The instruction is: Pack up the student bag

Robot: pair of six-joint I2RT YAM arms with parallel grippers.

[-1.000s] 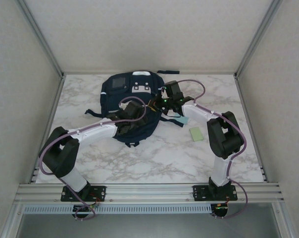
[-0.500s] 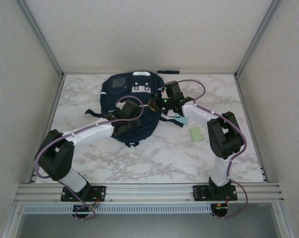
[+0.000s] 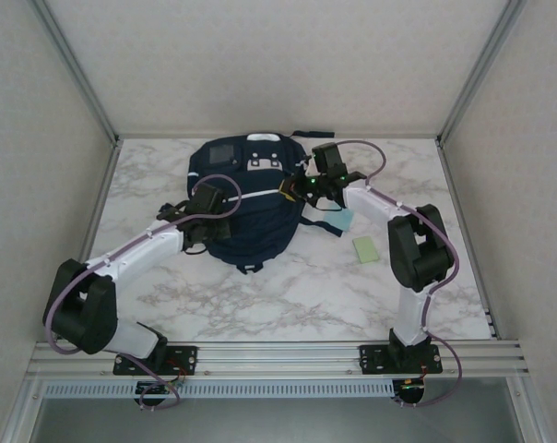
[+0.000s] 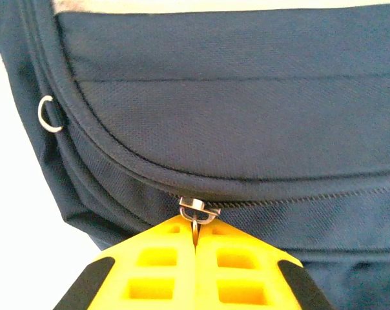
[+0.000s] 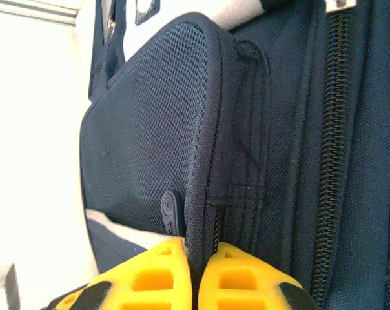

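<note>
Clamping the zipper pull [image 4: 196, 210] at the bag's [image 3: 251, 217] left edge, where I just swung my left pincer [image 4: 196, 227]; right pincer [image 5: 194, 253] pinches bag fabric, so the zipper looks ready to run.

On my feed the student bag [image 3: 246, 208] reads dark navy with a thin white stripe, a grey square patch and white tabs, and its zipper pull [image 4: 196, 210] is silver. The left gripper [image 4: 195, 227] and right gripper [image 5: 194, 252] both show bright yellow fingers edged in black, while the left arm [image 3: 140, 254] and right arm [image 3: 375, 205] are white and black with purple cables [image 3: 357, 145]. I see the table [image 3: 260, 305] as white marble veined in grey, plus a pale green rectangle [image 3: 364, 249] and a light blue piece [image 3: 342, 220].
</note>
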